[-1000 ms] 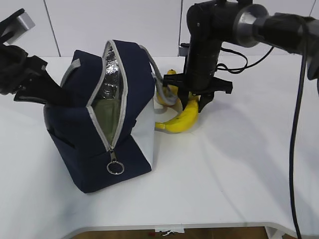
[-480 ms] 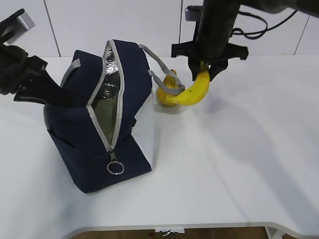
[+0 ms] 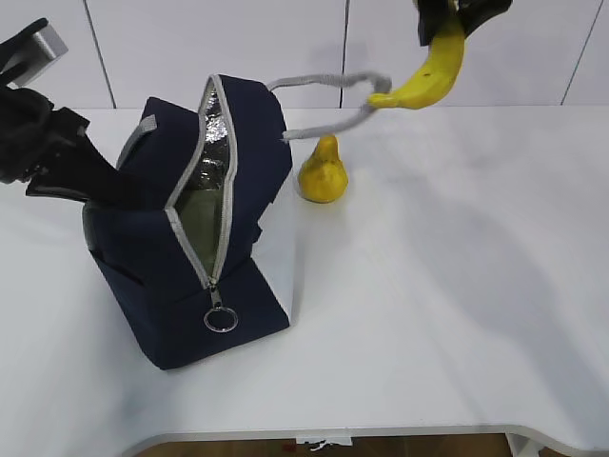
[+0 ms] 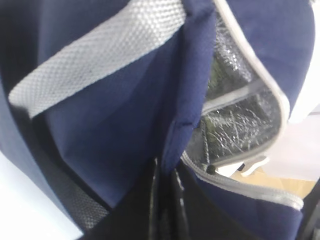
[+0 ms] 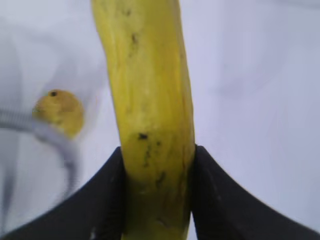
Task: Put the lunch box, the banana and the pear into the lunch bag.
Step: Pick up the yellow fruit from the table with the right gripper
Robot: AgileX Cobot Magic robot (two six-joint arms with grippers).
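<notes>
One lunch box [image 3: 202,214] (green lid) inside lunch bag [image 3: 247,162].

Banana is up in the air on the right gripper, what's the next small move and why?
Probably ease it down slightly to unhook, then left toward the bag mouth. The banana, clamped in the right gripper, has its lower tip caught under the grey handle, pulling it taut. The lunch bag gapes open, its edge pinched by the left gripper.
</notes>
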